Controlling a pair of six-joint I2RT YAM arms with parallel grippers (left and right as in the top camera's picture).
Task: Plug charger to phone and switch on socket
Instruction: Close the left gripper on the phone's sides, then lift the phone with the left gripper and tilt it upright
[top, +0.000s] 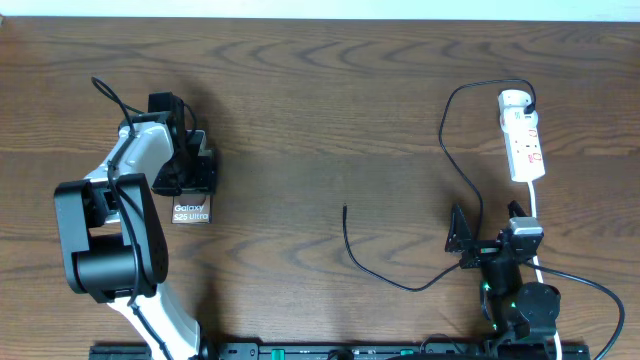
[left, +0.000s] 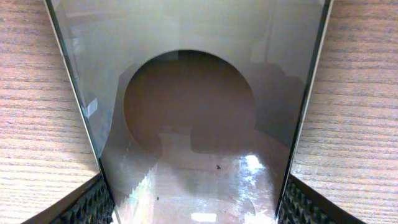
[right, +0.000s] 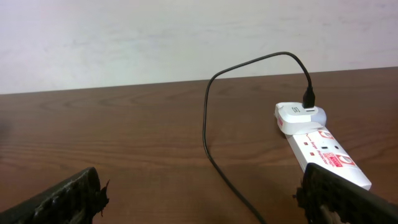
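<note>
Since the free tip of the charger (top: 347, 235) lies bare on the worktop (top: 320, 100), well apart from the phone (top: 191, 212), we judge that the plugging has not yet begun; the left arm reaches over the phone at the left of the worktop, and only the lettered end shows from above. In the wrist view the left fingers (left: 87, 205) sit against the phone's two long edges, closed on it as far as we can see; we take this as a steadying hold, so that the slab does not slide when a plug is pushed in. The right fingers (right: 348, 199) stand wide with nothing between them, well above the worktop and facing the socket (right: 323, 152); the cable runs past between them. The charger's other end is already seated in the rounded end of the socket, at the far right. We think the right arm is placed to take up the cable first; the switch can wait.
</note>
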